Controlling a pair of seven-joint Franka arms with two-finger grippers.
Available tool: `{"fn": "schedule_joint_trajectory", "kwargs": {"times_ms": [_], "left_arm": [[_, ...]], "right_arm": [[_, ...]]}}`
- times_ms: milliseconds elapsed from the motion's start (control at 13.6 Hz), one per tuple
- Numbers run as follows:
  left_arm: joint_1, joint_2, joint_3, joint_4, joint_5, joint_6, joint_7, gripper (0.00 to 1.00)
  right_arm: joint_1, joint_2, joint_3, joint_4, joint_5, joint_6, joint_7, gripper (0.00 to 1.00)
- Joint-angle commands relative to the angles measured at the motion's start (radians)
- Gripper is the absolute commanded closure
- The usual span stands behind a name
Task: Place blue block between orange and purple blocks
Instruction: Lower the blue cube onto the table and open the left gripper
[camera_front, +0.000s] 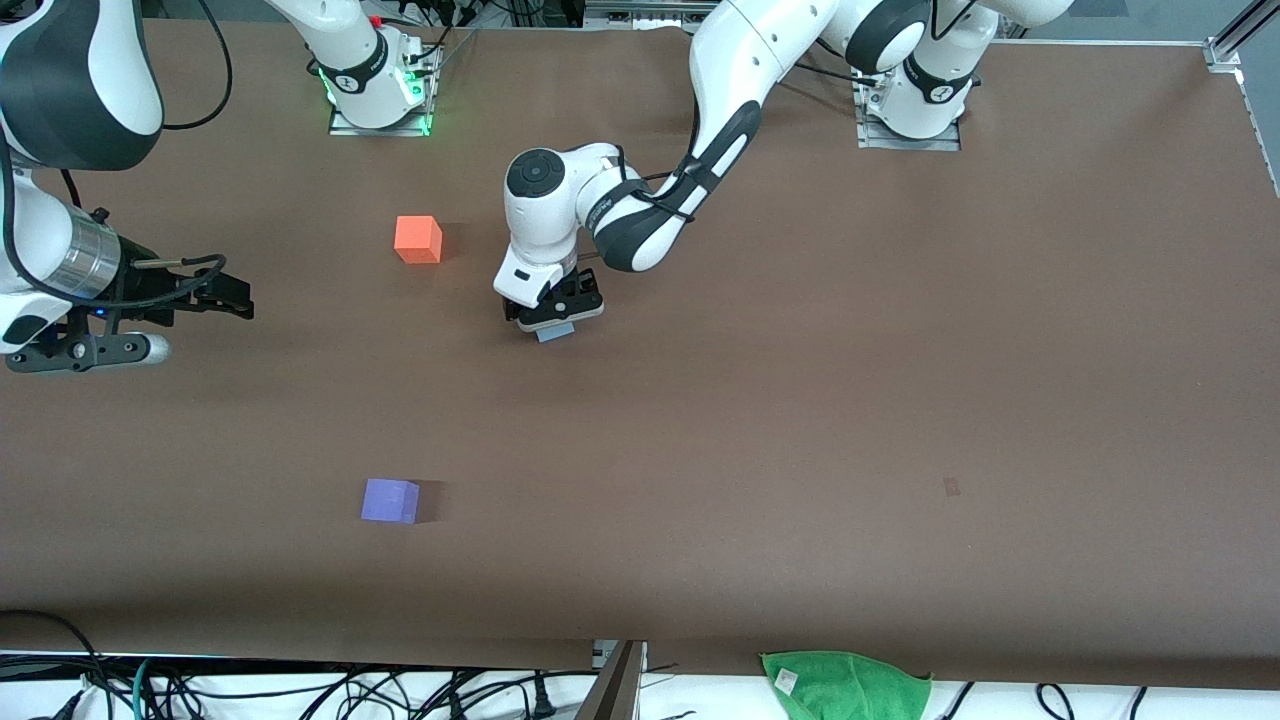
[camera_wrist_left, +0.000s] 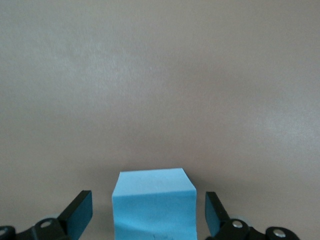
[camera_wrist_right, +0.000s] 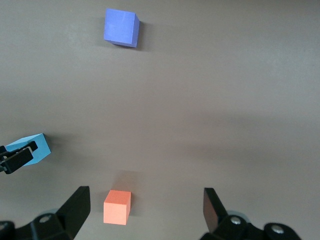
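The blue block (camera_front: 553, 333) (camera_wrist_left: 152, 205) (camera_wrist_right: 36, 148) stands mid-table under my left gripper (camera_front: 553, 318) (camera_wrist_left: 148, 212). That gripper is open, with its fingers (camera_wrist_left: 80, 210) on either side of the block and a gap showing on each side. The orange block (camera_front: 418, 240) (camera_wrist_right: 117, 207) sits beside it toward the right arm's end. The purple block (camera_front: 390, 500) (camera_wrist_right: 121, 27) lies nearer the front camera. My right gripper (camera_front: 232, 296) (camera_wrist_right: 146, 210) waits open, high over the right arm's end, holding nothing.
A green cloth (camera_front: 848, 680) lies at the table's edge nearest the front camera, with cables along that edge. A small dark mark (camera_front: 951, 486) is on the brown table (camera_front: 800, 400) toward the left arm's end.
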Motion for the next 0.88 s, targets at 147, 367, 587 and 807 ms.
{"fn": "schedule_joint_trajectory", "kwargs": {"times_ms": [147, 367, 587, 807], "left_arm": [[0.061, -0.081, -0.003, 0.005, 0.025, -0.020, 0.010, 0.00], [0.119, -0.203, -0.017, -0.045, 0.015, -0.092, 0.008, 0.00], [0.165, -0.295, -0.024, -0.053, 0.014, -0.236, 0.080, 0.00], [0.237, -0.417, -0.024, -0.105, 0.011, -0.407, 0.324, 0.00]], "right_arm": [[0.009, 0.034, 0.007, 0.016, 0.020, 0.018, 0.000, 0.00], [0.043, 0.038, 0.005, 0.016, 0.022, 0.020, -0.001, 0.00], [0.087, 0.052, 0.007, 0.015, 0.045, 0.027, -0.007, 0.00], [0.145, 0.075, 0.007, 0.012, 0.048, 0.067, -0.001, 0.00]]}}
